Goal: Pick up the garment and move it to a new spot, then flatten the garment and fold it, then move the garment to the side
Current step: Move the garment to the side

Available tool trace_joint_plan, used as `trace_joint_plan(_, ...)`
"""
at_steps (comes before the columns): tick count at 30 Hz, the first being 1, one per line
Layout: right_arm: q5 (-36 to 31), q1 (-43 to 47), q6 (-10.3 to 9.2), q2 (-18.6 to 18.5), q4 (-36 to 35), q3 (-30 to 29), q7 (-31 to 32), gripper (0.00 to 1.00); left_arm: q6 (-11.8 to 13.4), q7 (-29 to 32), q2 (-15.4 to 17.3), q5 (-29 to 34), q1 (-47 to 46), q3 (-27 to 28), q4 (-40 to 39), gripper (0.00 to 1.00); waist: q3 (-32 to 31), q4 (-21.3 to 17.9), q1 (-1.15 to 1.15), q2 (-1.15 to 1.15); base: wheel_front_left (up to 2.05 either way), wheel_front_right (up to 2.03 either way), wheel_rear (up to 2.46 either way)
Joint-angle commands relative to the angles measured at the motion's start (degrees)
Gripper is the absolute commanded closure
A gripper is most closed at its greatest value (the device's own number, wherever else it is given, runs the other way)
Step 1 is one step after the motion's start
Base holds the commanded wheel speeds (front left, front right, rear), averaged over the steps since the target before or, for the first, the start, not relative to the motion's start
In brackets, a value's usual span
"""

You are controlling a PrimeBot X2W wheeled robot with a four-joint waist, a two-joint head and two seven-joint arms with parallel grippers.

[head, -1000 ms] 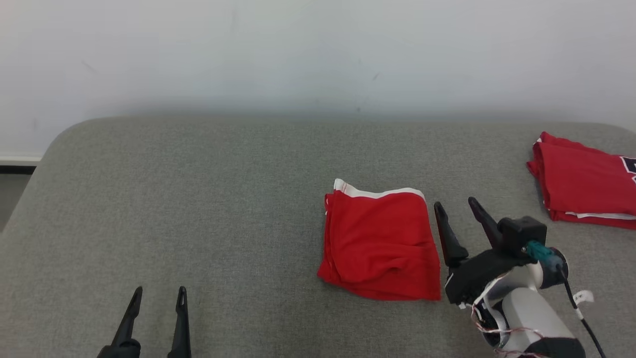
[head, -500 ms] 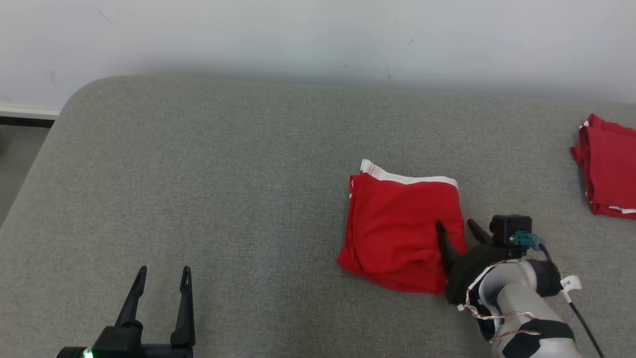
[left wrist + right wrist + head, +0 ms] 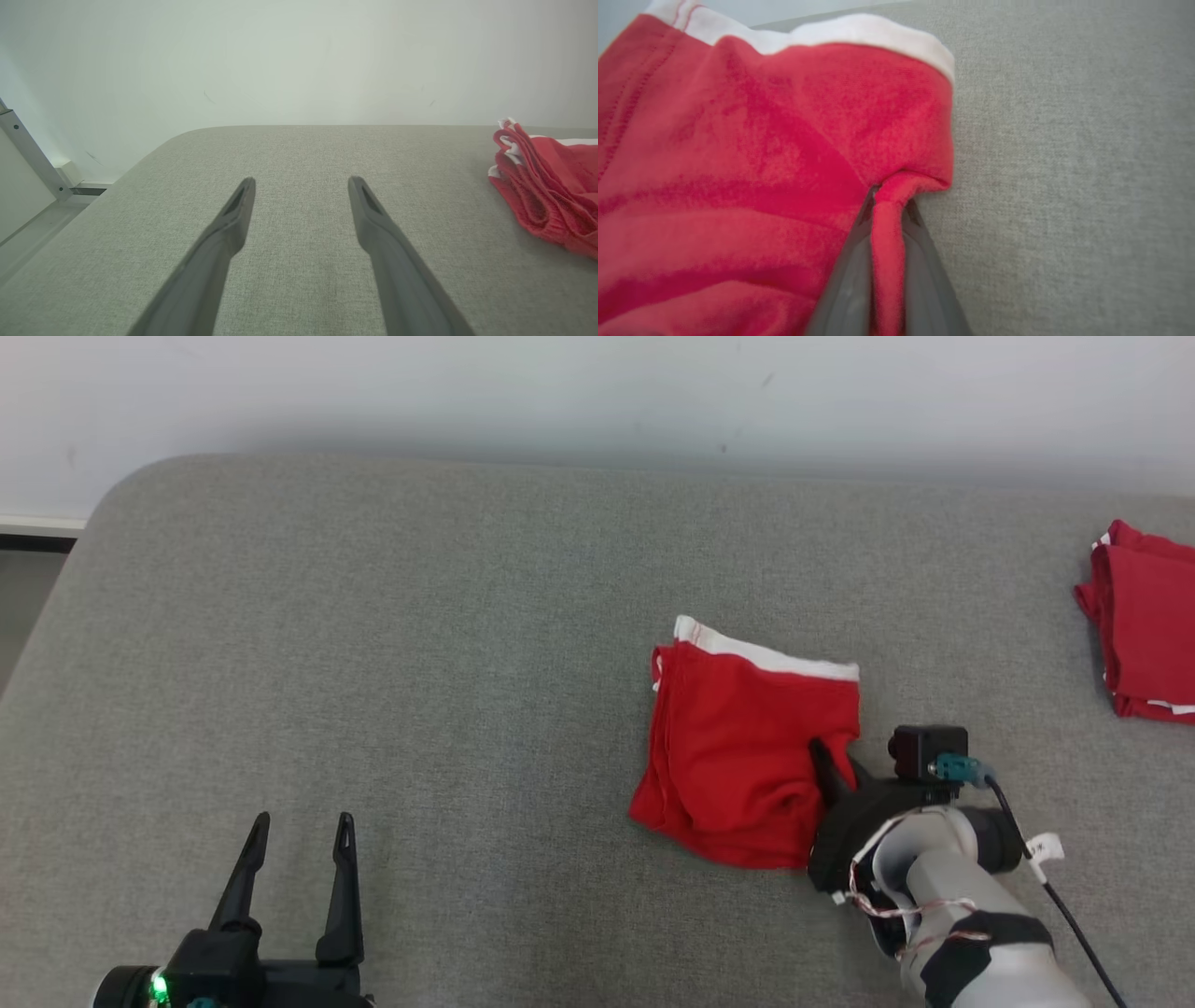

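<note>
Right gripper (image 3: 834, 767) now pinched on right-edge fold of garment (image 3: 738, 747) — wide apart just beside it a second ago. Likely start of move to side. Left gripper (image 3: 301, 823) idle, fingers apart, well left of garment. Garment folded, flat on grey padded surface (image 3: 420, 663); second red pile (image 3: 1144, 644) far right of garment; white wall (image 3: 560, 383) beyond.
</note>
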Motion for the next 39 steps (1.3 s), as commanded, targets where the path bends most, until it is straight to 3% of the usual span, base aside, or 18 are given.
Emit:
trace_joint_plan(1, 0.2, -1.1, -0.22, -0.9, 0.4, 0.6, -0.2, 1.00, -0.1, -0.2, -0.1, -0.4, -0.7, 0.1, -0.1, 0.00, 0.8, -0.5, 0.00, 0.00, 0.00, 0.00, 0.00)
trace_joint_plan(8, -1.7, -7.6, -0.21, -5.3, -1.4, 6.7, 0.9, 1.00, -0.2, -0.2, 0.1, -0.6, -2.1, 0.3, -0.4, 0.00, 3.6, -1.9, 0.00, 0.00, 0.00, 0.00, 0.00)
trace_joint_plan(18, 0.2, -17.3, -0.21, -16.1, -8.1, 16.0, 6.3, 1.00, -0.3, -0.2, 2.0, -1.3, -5.6, -0.4, -1.4, 0.00, 11.9, -6.1, 0.00, 0.00, 0.00, 0.00, 0.00)
trace_joint_plan(26, 3.5, -22.3, -0.21, -25.0, -15.3, 17.6, 9.5, 1.00, -0.3, -0.2, 5.0, -1.4, -9.4, -2.4, -2.7, 0.00, 18.9, -11.4, 0.00, 0.00, 0.00, 0.00, 0.00)
trace_joint_plan(39, 6.1, -27.0, -0.21, -36.4, -23.9, 17.5, 14.8, 1.00, -0.3, -0.2, 10.7, -1.7, -11.8, -4.6, -7.9, 0.00, 26.9, -18.2, 0.00, 0.00, 0.00, 0.00, 0.00)
